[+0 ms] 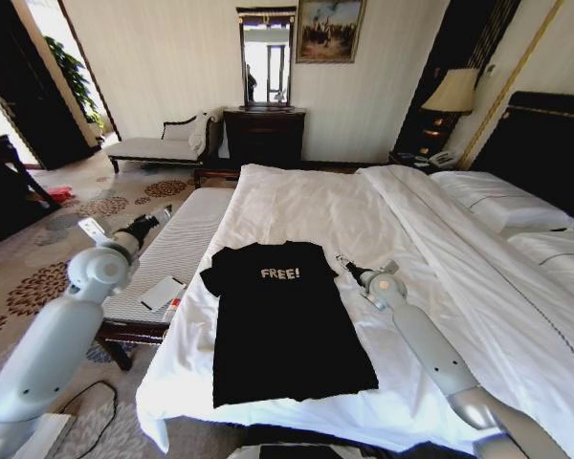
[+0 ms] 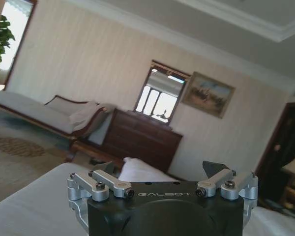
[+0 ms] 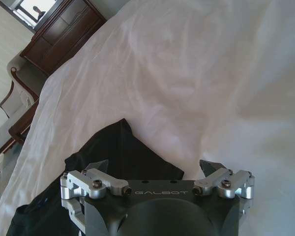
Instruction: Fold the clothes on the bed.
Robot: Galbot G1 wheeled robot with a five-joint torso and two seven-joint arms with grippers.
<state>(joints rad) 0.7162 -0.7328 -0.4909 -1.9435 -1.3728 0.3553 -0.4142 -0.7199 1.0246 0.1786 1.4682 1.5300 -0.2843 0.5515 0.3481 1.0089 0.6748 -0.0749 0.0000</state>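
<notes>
"FREE!" on the black T-shirt point(image 1: 285, 325); "GALBOT" on each tool body.

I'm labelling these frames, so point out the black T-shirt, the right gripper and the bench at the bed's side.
black T-shirt point(image 1: 285, 330): head view, middle of its front.
right gripper point(image 1: 342, 260): head view, between its fingertips.
bench point(image 1: 177, 251): head view, bare pale top.

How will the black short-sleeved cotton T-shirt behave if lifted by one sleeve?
The black T-shirt lies flat and thin on the white bed, so it is probably floppy and would drape. It looks light. The open right gripper sits beside its sleeve.
</notes>
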